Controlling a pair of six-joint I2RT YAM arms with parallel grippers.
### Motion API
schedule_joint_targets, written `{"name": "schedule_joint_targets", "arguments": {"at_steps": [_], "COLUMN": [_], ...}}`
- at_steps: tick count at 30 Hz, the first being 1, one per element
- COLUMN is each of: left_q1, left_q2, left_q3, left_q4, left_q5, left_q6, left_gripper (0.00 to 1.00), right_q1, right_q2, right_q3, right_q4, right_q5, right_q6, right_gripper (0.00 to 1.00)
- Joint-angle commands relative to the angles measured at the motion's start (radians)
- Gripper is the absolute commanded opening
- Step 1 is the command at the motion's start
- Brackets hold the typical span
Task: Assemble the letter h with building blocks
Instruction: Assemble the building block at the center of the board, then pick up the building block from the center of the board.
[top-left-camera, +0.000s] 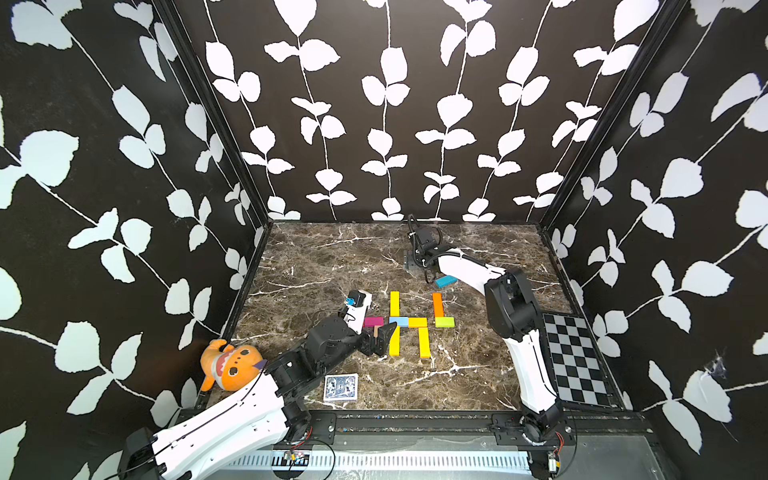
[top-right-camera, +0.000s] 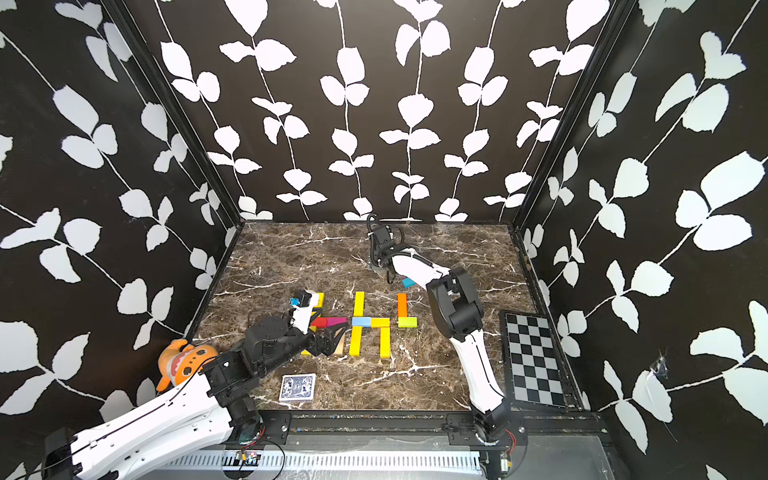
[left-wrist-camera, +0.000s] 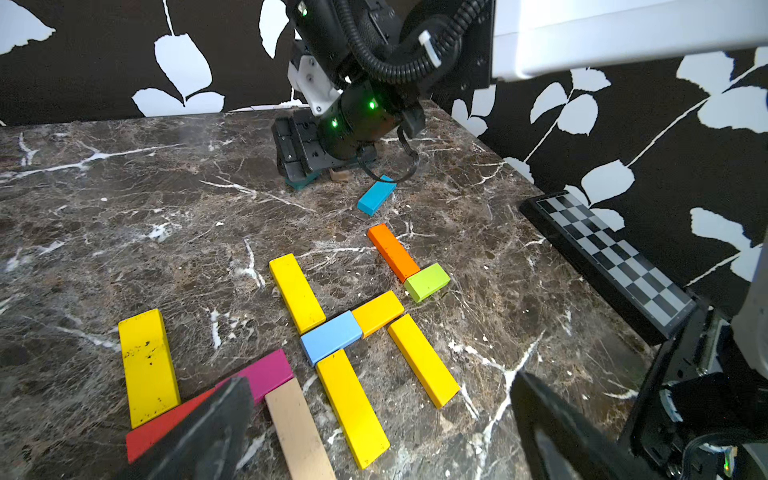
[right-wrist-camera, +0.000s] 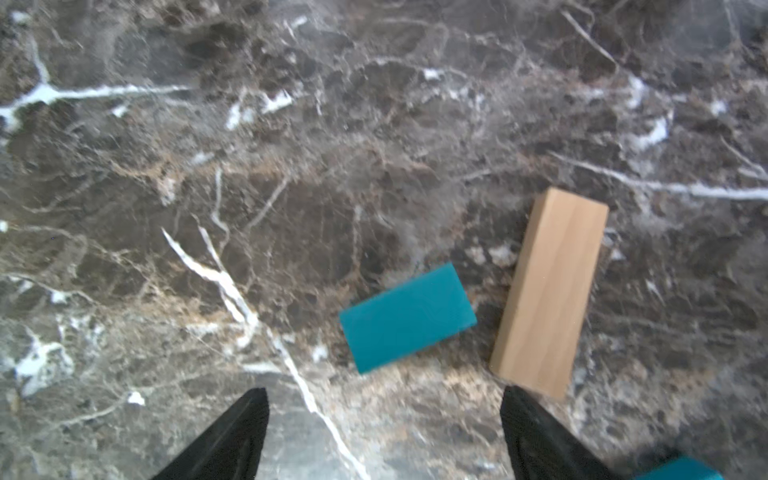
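Yellow-and-blue h (top-left-camera: 409, 322) lies central on the counter (top-left-camera: 332, 257), all five bars placed, seemingly finished. Left claw (left-wrist-camera: 380, 380) gapes empty beside it. Right claw (right-wrist-camera: 384, 392) hangs wide, empty, by a spare teal block (right-wrist-camera: 407, 318).

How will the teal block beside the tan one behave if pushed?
The teal block looks rigid and flat-faced, so it likely won't flex or roll. Lying flat on the smooth marble table, it would probably slide or spin if nudged off-centre. The tan block lies close by, so a push that way may bump it.
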Motion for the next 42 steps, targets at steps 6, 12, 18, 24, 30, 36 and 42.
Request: {"name": "schedule_joint_targets", "arguments": {"at_steps": [6,12,18,24,30,36,42], "left_q1": [0.006,0.005,0.006,0.005,0.006,0.005,0.005], "left_q2": [0.007,0.004,0.012,0.019,0.031,0.048,0.047], "left_q3": [-0.001,0.004,0.002,0.0,0.0,0.001,0.002], "left_q4": [-0.018,-0.032,-0.029,-0.026,-0.018,-0.009,-0.009], "left_q5": [-0.003,-0.011,-0.015,-0.02,-0.024,-0.017,-0.015], "left_q6": [0.0,0.006,0.006,0.004,0.007,0.003,-0.002], "left_gripper": [0.99,0.99,0.99,0.99,0.99,0.99,0.99], "right_q1": [0.005,0.003,-0.01,-0.026,-0.023,-0.021,-0.023], "right_q2": [0.11,0.174,0.243,0.292,0.292,0.288,0.287], "right_q3": [0.13,0.22,0.32,0.401,0.377,0.355,0.321], "right_q4": [-0.094,-0.171,-0.238,-0.332,-0.331,-0.354,-0.334], "right_q5": [0.042,0.095,0.053,-0.011,-0.078,-0.041,-0.031], "right_q6": [-0.021,-0.067,-0.082,-0.094,-0.087,-0.043,0.017], "right_gripper": [0.89,0.92,0.91,0.88,0.86,0.86,0.76]}}
